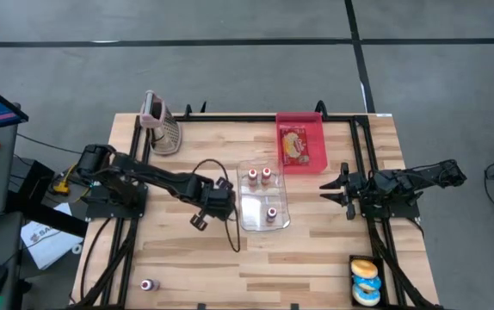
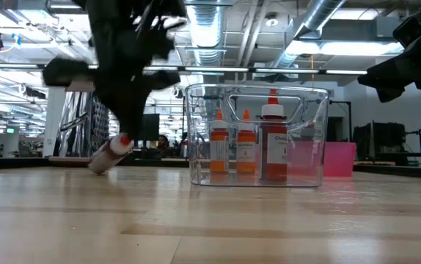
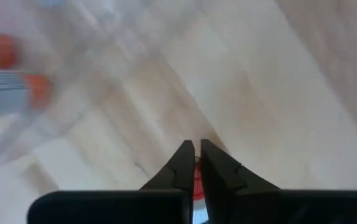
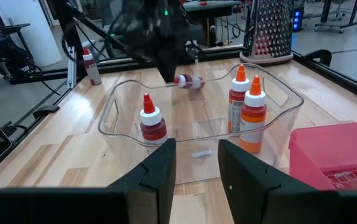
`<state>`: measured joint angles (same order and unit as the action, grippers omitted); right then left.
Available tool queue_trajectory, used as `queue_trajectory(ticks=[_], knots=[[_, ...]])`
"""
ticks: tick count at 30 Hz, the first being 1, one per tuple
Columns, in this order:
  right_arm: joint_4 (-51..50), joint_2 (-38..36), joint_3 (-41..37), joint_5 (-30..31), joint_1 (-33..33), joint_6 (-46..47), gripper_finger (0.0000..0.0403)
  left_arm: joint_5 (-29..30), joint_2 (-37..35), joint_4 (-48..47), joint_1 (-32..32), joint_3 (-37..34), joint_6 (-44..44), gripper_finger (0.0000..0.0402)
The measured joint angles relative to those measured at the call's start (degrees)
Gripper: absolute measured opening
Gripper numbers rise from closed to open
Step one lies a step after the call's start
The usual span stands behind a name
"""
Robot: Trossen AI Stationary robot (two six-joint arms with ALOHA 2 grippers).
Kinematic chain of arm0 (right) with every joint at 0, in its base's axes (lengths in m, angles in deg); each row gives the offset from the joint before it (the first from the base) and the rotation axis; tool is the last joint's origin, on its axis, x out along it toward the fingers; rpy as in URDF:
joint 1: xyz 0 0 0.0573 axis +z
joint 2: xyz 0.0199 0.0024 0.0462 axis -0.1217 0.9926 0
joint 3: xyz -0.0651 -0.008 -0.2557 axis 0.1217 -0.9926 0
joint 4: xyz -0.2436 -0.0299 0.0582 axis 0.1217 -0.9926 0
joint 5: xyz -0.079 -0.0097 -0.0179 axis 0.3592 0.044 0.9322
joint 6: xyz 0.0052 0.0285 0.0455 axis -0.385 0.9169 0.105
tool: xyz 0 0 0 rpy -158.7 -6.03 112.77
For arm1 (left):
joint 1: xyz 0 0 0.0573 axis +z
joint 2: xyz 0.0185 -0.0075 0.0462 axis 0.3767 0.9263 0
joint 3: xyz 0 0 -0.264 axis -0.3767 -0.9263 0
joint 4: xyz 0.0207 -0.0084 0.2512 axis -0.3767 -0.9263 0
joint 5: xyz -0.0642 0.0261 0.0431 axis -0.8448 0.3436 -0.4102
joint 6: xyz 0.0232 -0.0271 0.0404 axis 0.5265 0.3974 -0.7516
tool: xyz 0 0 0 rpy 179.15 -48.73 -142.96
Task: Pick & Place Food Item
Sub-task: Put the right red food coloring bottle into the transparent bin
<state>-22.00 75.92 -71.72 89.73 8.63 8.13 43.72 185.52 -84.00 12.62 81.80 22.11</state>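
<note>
In the view from above, a bin point(image 1: 264, 207) sits at the table's point(image 1: 316, 250) centre with three bottles point(image 1: 259, 177) standing in it. A tray point(image 1: 303, 142) lies at its one o'clock, a grater point(image 1: 163, 123) at ten, a lone bottle point(image 1: 148, 284) at seven, doughnuts point(image 1: 365, 282) at five, and another bottle point(image 1: 199, 221) just beside it at nine is held tilted by its cap in the left gripper

The high view is looking straight down on the whole table point(image 1: 316, 250). The low view is sitting at tabletop height, facing level across it, close to the clear bin point(image 2: 258, 136). The left wrist camera is pointing down close at the wood. The right wrist camera is facing across the same clear bin, shared by all 4 views.
</note>
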Motion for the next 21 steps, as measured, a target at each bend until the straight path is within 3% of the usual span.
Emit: queue_trajectory(ticks=[12, 15, 21], knots=[[0.0, 0.0, 0.0, 0.0, 0.0, 0.0, 0.0113, 0.0, -16.9, 1.5, 5.0, 1.8, 21.8, 0.0002], [0.0, 0.0, 0.0, 0.0, 0.0, 0.0, 0.0113, -1.6, -17.6, 0.9, 5.3, 1.7, 22.2, 0.0001], [0.0, 0.0, 0.0, 0.0, 0.0, 0.0, 0.0113, -9.4, -14.8, 0.4, 1.1, 0.2, 13.2, 0.0023]])
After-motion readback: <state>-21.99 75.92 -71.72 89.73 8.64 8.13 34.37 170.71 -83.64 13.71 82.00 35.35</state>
